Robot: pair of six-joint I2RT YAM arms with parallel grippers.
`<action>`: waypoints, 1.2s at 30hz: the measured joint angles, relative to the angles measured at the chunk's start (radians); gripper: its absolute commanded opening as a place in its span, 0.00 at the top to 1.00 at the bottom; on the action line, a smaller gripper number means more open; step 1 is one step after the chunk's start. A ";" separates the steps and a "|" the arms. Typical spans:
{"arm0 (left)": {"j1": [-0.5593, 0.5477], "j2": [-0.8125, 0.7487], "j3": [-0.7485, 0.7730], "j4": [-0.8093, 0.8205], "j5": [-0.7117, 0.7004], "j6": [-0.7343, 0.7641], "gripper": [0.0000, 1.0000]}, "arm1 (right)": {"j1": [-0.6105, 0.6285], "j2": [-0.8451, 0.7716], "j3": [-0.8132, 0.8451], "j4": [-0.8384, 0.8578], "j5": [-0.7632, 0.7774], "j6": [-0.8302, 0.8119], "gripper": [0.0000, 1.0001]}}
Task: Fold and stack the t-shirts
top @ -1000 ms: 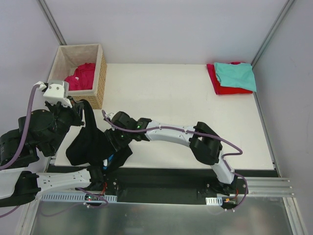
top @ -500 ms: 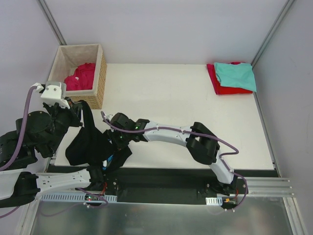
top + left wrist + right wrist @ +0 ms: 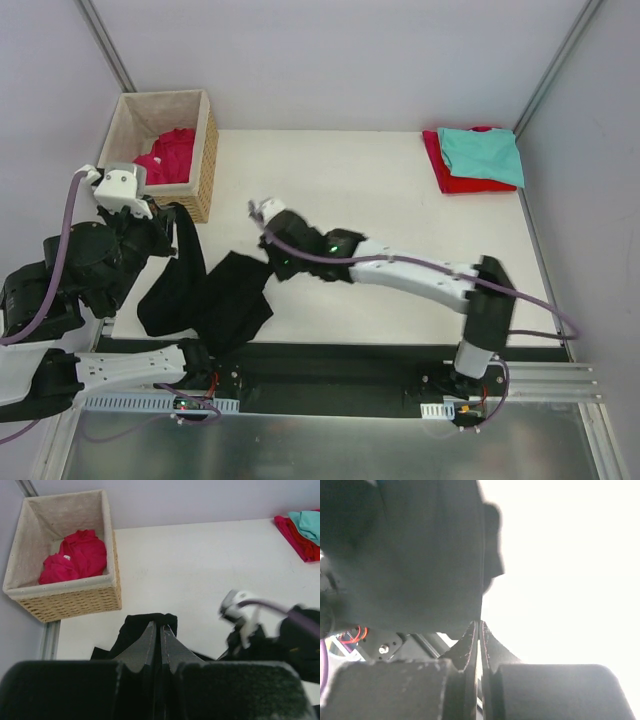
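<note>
Cloth is keeping both arms busy. From above, the black t-shirt (image 3: 215, 300) is sagging over the table's (image 3: 380, 190) near edge at about 7 o'clock, strung between the two arms. The left claw (image 3: 178, 213) is clenching one end of it at 9 o'clock, just beside the wicker basket (image 3: 205, 170), where a crimson-pink t-shirt (image 3: 165, 155) is lying crumpled. The right claw (image 3: 262, 262) is pinching the other end, further in over the table. Off at 2 o'clock a teal t-shirt (image 3: 482, 152) is sitting folded on a red t-shirt (image 3: 450, 180).

Looking along the left wrist, the left claw (image 3: 161, 632) is pressing its fingers together with black cloth (image 3: 137, 630) bunching round the tips. The basket (image 3: 70, 600) is standing at 10 o'clock, and the right arm (image 3: 285, 640) is showing blurred at 4 o'clock.

Looking along the right wrist, the right claw (image 3: 479, 632) is squeezing tight on the shirt's (image 3: 420, 555) edge, which is running down between its fingers. The dark cloth is filling the view toward 10 o'clock, and the white table (image 3: 560, 580) is glaring at 3 o'clock.
</note>
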State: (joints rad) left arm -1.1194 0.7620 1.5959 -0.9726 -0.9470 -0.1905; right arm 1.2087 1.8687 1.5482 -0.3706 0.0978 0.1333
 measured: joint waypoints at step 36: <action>0.000 -0.060 0.340 0.549 0.896 0.287 1.00 | -0.204 -1.013 0.596 -0.244 0.045 -0.552 1.00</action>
State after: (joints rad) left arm -1.1194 0.7025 1.9354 -0.4236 -0.0509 0.0963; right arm 1.0046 0.8558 2.1445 -0.6147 0.1429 -0.4183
